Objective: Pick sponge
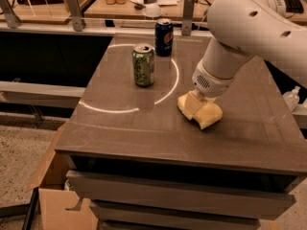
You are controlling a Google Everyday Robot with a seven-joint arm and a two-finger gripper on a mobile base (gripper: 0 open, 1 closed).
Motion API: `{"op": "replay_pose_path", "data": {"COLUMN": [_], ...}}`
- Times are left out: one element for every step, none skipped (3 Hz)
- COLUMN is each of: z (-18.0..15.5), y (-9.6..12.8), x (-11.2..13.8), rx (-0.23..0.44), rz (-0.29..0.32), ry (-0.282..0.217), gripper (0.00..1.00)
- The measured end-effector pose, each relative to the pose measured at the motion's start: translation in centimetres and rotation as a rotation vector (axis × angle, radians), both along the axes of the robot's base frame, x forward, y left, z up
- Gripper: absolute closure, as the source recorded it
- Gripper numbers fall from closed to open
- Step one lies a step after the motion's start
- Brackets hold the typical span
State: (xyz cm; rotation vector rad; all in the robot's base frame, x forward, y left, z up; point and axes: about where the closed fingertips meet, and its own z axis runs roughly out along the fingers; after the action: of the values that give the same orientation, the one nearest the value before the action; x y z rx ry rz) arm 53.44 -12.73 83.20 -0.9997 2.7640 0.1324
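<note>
My gripper (198, 109) is down on the brown table top (144, 128), right of the middle, at the end of the white arm (240, 28). A pale yellow soft shape with a rounded edge, the sponge (211, 116), shows under and to the right of the gripper, lying on the table. The gripper's own pale yellow parts blend with it, so I cannot tell where one ends and the other begins, or whether the sponge is held.
A green soda can (143, 64) stands upright left of the gripper. A dark blue soda can (164, 37) stands behind it near the far edge. A bright arc of light crosses the table. Cardboard (57, 200) lies on the floor at lower left.
</note>
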Motion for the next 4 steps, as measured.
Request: {"op": "replay_pose_path", "data": {"z": [2.7, 8.4, 10.7, 10.8], "y": [0.5, 2.5, 3.7, 3.9], "x": [0.2, 0.3, -0.1, -0.2], "rx": [0.019, 0.100, 0.171, 0.153], "rz": [0.071, 0.281, 0.440, 0.518], "ry": [-0.062, -0.211, -0.278, -0.302], "gripper": [1.00, 1.00, 1.00, 1.00]}}
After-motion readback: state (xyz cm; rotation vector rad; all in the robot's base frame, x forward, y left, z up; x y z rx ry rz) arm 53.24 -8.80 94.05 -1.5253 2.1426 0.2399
